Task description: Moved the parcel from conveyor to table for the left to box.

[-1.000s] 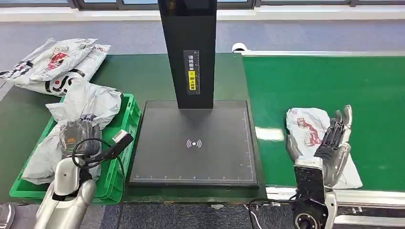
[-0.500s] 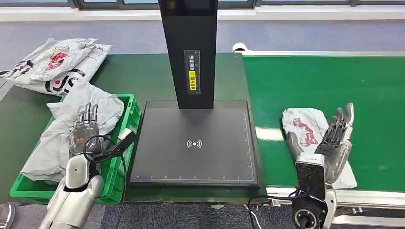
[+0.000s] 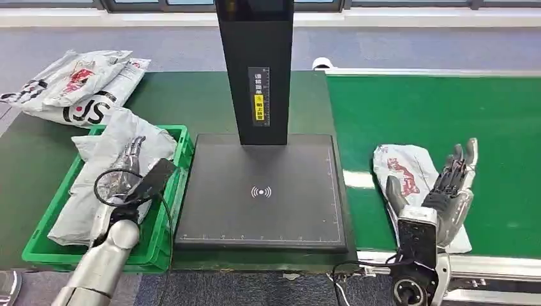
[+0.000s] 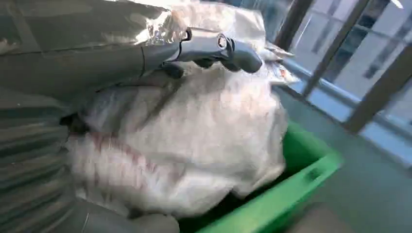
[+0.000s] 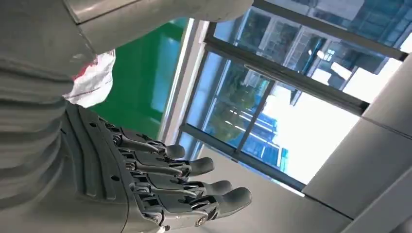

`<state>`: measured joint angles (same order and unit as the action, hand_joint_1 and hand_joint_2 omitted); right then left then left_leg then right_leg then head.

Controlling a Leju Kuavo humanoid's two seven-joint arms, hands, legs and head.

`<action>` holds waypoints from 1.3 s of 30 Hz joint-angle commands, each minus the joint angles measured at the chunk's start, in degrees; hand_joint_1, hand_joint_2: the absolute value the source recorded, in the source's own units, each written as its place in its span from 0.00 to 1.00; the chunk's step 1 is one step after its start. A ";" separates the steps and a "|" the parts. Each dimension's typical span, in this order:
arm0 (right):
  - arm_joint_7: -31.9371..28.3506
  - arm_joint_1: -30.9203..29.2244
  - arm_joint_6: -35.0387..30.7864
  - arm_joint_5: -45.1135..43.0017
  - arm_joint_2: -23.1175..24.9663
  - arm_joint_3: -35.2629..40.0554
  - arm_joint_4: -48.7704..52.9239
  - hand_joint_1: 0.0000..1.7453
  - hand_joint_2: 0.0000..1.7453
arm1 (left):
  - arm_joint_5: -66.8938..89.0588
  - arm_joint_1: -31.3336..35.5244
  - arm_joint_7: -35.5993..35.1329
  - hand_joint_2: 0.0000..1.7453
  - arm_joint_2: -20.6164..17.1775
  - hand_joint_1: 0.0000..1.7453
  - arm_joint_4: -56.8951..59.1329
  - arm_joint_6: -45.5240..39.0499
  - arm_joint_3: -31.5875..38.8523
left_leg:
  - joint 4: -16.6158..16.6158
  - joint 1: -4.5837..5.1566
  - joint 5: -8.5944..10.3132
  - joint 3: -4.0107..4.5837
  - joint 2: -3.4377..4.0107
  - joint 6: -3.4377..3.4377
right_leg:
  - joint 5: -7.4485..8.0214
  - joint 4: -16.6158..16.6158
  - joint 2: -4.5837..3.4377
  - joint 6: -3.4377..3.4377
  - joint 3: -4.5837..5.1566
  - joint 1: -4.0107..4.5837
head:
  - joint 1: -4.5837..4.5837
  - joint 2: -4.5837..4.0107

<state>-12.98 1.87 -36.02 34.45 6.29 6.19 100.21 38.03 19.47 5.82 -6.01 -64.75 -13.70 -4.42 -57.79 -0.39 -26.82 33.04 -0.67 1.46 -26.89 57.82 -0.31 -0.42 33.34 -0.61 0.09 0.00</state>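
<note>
The right hand [image 3: 446,191] stands above the near edge of the conveyor [image 3: 446,108], its fingers [image 5: 194,184] extended and spread and its thumb set apart; it holds nothing. Directly beneath and behind it lies the parcel [image 3: 408,172], a white bag with red print, flat on the green belt of the conveyor near the near edge. In the head view the hand overlaps the right part of the parcel; contact between them cannot be confirmed. The left hand [image 3: 124,169] reaches into the green crate [image 3: 182,153] on the dark table [image 3: 191,102]. Its fingers lie extended along the top of a grey bag [image 3: 121,137] that sits in the crate, and its thumb [image 4: 214,48] extends over the crumpled plastic in the left wrist view; whether the hand has hold of the bag cannot be told. A black cable [image 3: 105,185] loops at the left wrist. Between the crate and the conveyor sits a black scanner platform [image 3: 261,217] with a wireless symbol at its centre and a black upright column [image 3: 255,51] bearing a label. At the far left corner of the table lie 2 or more white printed bags [image 3: 76,86], just behind the crate.
</note>
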 commanded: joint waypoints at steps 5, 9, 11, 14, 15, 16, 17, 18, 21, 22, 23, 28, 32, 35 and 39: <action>3.56 -1.18 -1.21 3.32 -0.60 -4.48 -10.74 0.00 1.00 | -22.47 -3.66 2.15 1.00 2.81 0.00 -25.13 2.21 -17.05 | 0.01 0.00 -0.10 -0.07 -0.06 -0.26 | 0.04 -0.23 0.13 0.12 -0.23 -0.12 | 0.00 -0.02; 7.55 0.35 -1.20 6.72 0.59 -7.84 -14.95 0.00 1.00 | -29.84 -4.83 4.07 1.00 5.76 0.00 -28.70 4.77 -20.66 | 0.07 0.06 -0.10 -0.13 -0.04 -0.26 | 0.07 -0.34 0.15 0.16 -0.29 -0.09 | 0.00 0.00; 7.43 0.78 -1.23 6.57 0.72 -8.97 -16.31 0.00 1.00 | -30.44 -5.26 3.80 1.00 6.39 0.00 -29.18 4.55 -22.14 | 0.07 0.15 -0.07 -0.11 -0.15 -0.27 | 0.03 -0.31 0.27 0.18 -0.26 -0.14 | 0.00 0.00; 10.47 1.53 -0.64 11.56 1.23 -10.63 -17.46 0.00 1.00 | -31.60 -5.80 2.99 1.00 6.32 0.00 -27.91 5.18 -23.28 | 0.11 0.14 -0.10 -0.19 -0.10 -0.29 | 0.04 -0.39 0.22 0.22 -0.36 -0.09 | 0.00 0.00; 13.36 1.60 1.16 14.42 1.45 -11.51 -19.05 0.00 1.00 | -31.99 -6.23 2.65 1.00 6.70 0.00 -26.47 5.29 -23.43 | 0.06 0.19 -0.13 -0.16 0.00 -0.28 | 0.01 -0.26 0.11 0.22 -0.27 -0.14 | 0.00 0.00; 14.61 1.55 1.66 16.22 1.36 -11.93 -20.43 0.00 1.00 | -30.47 -6.20 2.84 1.00 6.73 0.00 -25.55 4.36 -23.68 | 0.07 0.16 -0.14 -0.18 0.05 -0.28 | 0.03 -0.32 0.06 0.22 -0.30 -0.11 | 0.00 0.00; 18.40 1.31 3.52 20.19 1.34 -12.65 -22.08 0.00 1.00 | -31.32 -6.44 2.23 1.00 7.37 0.00 -24.69 4.36 -23.23 | 0.17 0.15 -0.11 -0.28 0.07 -0.28 | 0.06 -0.41 0.07 0.21 -0.39 -0.10 | 0.00 0.00; 22.84 0.66 6.43 24.38 1.07 -13.73 -25.73 0.00 1.00 | -31.82 -6.46 2.36 1.00 7.68 0.00 -23.43 4.41 -22.92 | 0.10 0.17 -0.11 -0.22 0.03 -0.27 | 0.03 -0.33 0.08 0.21 -0.33 -0.12 | 0.00 0.00; 24.05 0.10 6.32 27.16 1.12 -15.26 -29.38 0.00 1.00 | -31.82 -6.57 2.40 1.00 7.95 0.00 -23.42 4.28 -22.30 | 0.10 0.17 -0.09 -0.22 0.03 -0.27 | 0.05 -0.33 0.09 0.22 -0.31 -0.12 | 0.00 -0.02; 23.94 0.09 6.15 27.31 1.20 -15.43 -29.71 0.00 1.00 | -31.81 -6.71 2.40 1.00 7.97 0.00 -23.63 4.25 -22.18 | 0.17 0.13 -0.04 -0.24 0.01 -0.28 | 0.10 -0.44 0.13 0.22 -0.37 -0.08 | 0.00 0.00; 24.75 0.04 6.70 28.11 1.52 -16.21 -30.15 0.00 1.00 | -31.80 -6.82 2.39 1.00 7.93 0.00 -24.15 4.17 -21.90 | 0.09 0.19 -0.09 -0.19 0.05 -0.27 | 0.04 -0.29 0.07 0.21 -0.27 -0.15 | 0.00 0.00; 28.36 -0.55 9.00 33.43 2.10 -18.61 -32.60 0.00 1.00 | -31.11 -7.60 2.06 1.00 7.46 0.00 -25.92 3.50 -20.69 | 0.11 0.17 -0.12 -0.21 0.15 -0.26 | 0.04 -0.31 0.00 0.20 -0.28 -0.12 | 0.00 0.00; 29.65 -2.93 8.84 36.68 1.45 -21.18 -38.49 0.00 1.00 | -30.48 -8.88 1.54 1.00 7.86 0.00 -26.97 3.25 -19.67 | 0.03 0.19 -0.13 -0.12 0.17 -0.26 | 0.04 -0.22 -0.05 0.21 -0.17 -0.15 | 0.00 0.00; 30.00 -4.23 8.05 38.24 0.67 -22.80 -42.70 0.00 1.00 | -29.74 -10.12 1.11 1.00 8.06 0.00 -28.18 3.46 -19.29 | 0.01 0.20 -0.14 -0.12 0.18 -0.26 | 0.03 -0.20 -0.08 0.22 -0.16 -0.16 | 0.00 0.00; 30.68 -5.28 8.00 39.55 0.40 -24.09 -45.51 0.00 1.00 | -29.22 -10.87 0.71 1.00 8.24 0.00 -28.77 3.57 -18.75 | 0.05 0.18 -0.12 -0.16 0.14 -0.28 | 0.05 -0.28 -0.01 0.22 -0.25 -0.14 | 0.00 0.00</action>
<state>17.05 0.98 -27.93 72.43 7.26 -11.78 66.69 8.11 9.72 7.46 2.10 -93.59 -10.34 -23.78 -57.86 -0.17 -26.97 33.06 -0.56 1.21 -26.90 57.74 -0.36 -0.20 33.31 -0.80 0.09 0.00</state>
